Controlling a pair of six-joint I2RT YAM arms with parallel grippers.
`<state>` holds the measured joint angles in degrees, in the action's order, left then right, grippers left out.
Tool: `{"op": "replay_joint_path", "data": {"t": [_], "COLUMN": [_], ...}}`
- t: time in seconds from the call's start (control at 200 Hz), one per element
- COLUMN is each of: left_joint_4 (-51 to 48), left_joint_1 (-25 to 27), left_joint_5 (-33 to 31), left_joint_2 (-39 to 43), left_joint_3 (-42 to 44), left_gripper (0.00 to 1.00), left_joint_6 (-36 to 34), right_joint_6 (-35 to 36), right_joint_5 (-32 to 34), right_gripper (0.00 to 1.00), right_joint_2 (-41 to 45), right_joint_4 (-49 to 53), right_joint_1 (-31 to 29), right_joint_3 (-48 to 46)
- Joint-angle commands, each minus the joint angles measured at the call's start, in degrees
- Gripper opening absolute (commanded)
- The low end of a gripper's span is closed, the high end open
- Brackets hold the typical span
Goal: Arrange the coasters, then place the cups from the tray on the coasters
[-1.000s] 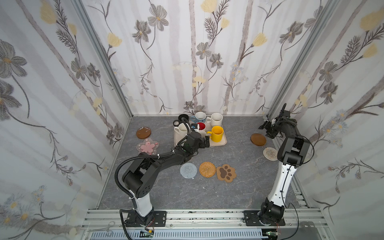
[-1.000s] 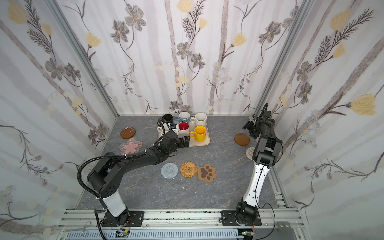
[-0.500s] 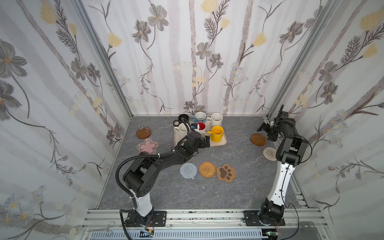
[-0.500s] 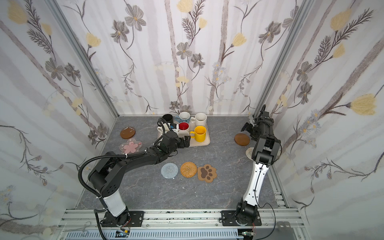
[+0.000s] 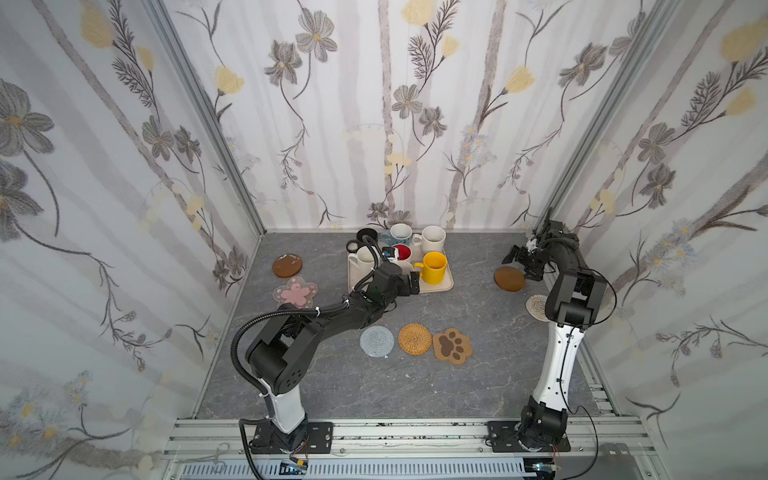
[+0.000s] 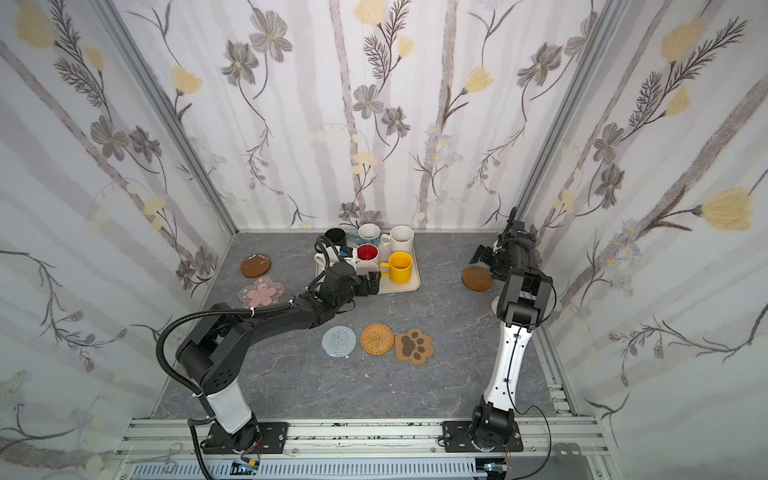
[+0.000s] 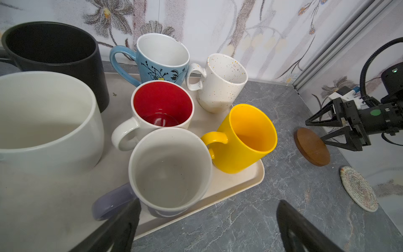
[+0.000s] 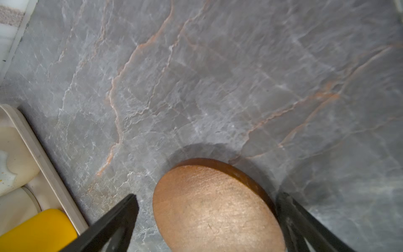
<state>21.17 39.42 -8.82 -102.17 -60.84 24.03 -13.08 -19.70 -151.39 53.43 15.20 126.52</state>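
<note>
Three coasters, crochet [image 5: 376,340], rattan [image 5: 415,338] and paw [image 5: 452,345], are lying bare in a row nearest me. Beyond them my left jaws are hanging spread and empty at the near edge of the tray [image 7: 229,187], facing the lavender mug [image 7: 170,174]. I am judging it glazed, slick and breakable, best pinched across its rim wall away from the handle. Farther off, my right jaws, spread and low, are pushing the wooden disc [image 8: 213,209] left along the worktop [image 8: 218,87]: light, rigid, thin, an edge grip.

My left arm [image 5: 332,320] is black with a ribbed hose, my right arm [image 5: 561,353] white-shanked, its right gripper [image 7: 314,132] skeletal black triangles.
</note>
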Motion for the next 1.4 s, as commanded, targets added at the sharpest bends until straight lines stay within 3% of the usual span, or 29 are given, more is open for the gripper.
{"op": "replay_joint_path", "data": {"t": [0.0,0.22,0.465,0.814,1.049,1.394], "left_joint_4": [0.5,0.6,0.6,0.6,0.6,0.6], "left_joint_1": [0.0,0.0,0.0,-0.1,-0.2,-0.7], "left_joint_5": [-0.3,-0.8,-0.7,-0.6,-0.7,-0.2], "left_joint_2": [0.6,1.5,2.1,2.0,1.7,1.4], "left_joint_3": [0.1,0.7,1.2,1.1,1.1,0.9], "left_gripper": [1.00,1.00,1.00,1.00,1.00,1.00], "left_joint_6": [0.1,0.0,-0.1,0.0,-0.4,-0.2], "right_joint_6": [1.7,2.7,1.2,-4.8,-8.9,-8.7], "right_joint_5": [0.4,6.7,18.0,18.1,14.4,19.8], "right_gripper": [1.00,1.00,1.00,1.00,1.00,1.00], "right_joint_2": [0.5,1.7,4.0,5.1,1.4,-2.4], "right_joint_4": [2.0,3.3,3.3,-1.6,-4.1,-2.6], "right_joint_1": [-1.4,-5.2,-8.0,-7.6,-7.9,-9.3], "right_joint_3": [0.3,-1.4,-4.0,-1.4,2.0,3.8]}}
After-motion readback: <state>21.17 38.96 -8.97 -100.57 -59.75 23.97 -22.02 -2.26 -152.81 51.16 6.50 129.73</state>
